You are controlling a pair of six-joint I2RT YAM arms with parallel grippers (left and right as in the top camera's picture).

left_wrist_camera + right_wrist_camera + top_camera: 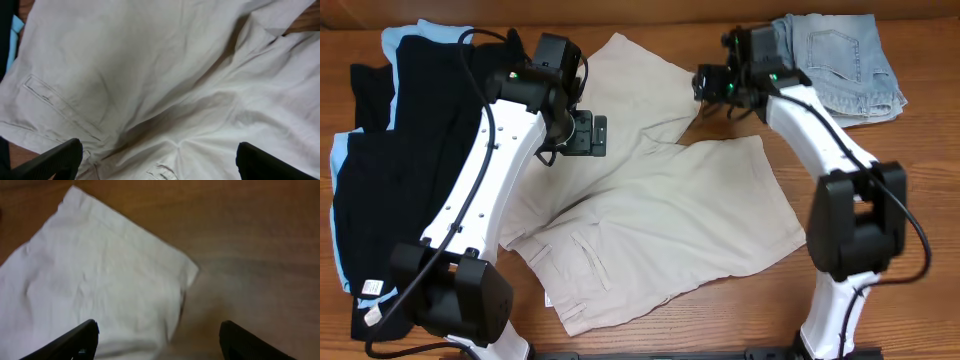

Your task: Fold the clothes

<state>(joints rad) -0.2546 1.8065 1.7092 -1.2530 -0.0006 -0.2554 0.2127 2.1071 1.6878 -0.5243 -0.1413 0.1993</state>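
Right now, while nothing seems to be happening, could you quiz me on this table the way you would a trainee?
1. True or false: the left pincer is over the pale blue denim shorts.
2. What is piled beside the left arm? A) black garments with light-blue trim B) a red woollen blanket C) white socks
3. Fill in: both pincers are open, and the right pincer is above a corner of the ____.

Key: 1 false; 2 A; 3 large beige khaki cotton shorts.
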